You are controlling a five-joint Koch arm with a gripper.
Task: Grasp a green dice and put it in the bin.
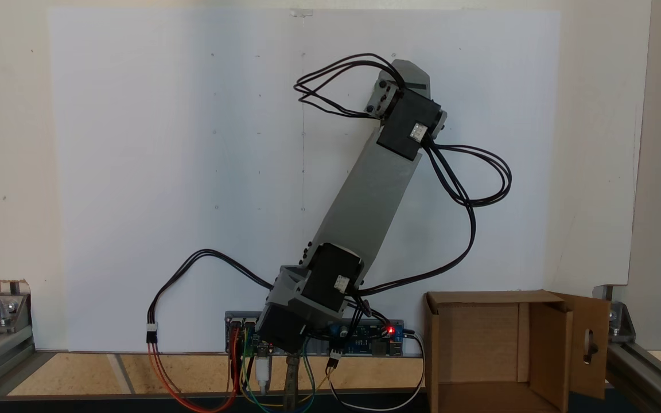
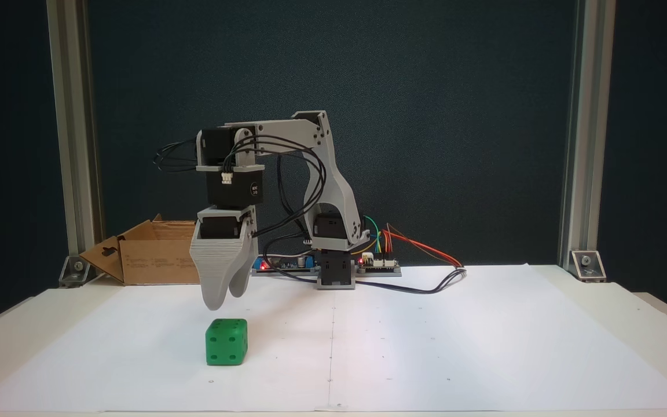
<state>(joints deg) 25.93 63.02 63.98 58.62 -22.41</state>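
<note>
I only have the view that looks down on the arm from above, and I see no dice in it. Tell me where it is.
Observer: In the other fixed view, the green dice sits on the white paper, left of the arm's base as that view shows it.
Operator: Report the gripper against it.
Observer: The gripper hangs pointing down just above the dice, a little to the left. There is a clear gap, so they are not touching.
Operator: Give me the jaws.
Observer: The two finger tips show apart from this side, so they are partly open. Nothing is between them.
</note>
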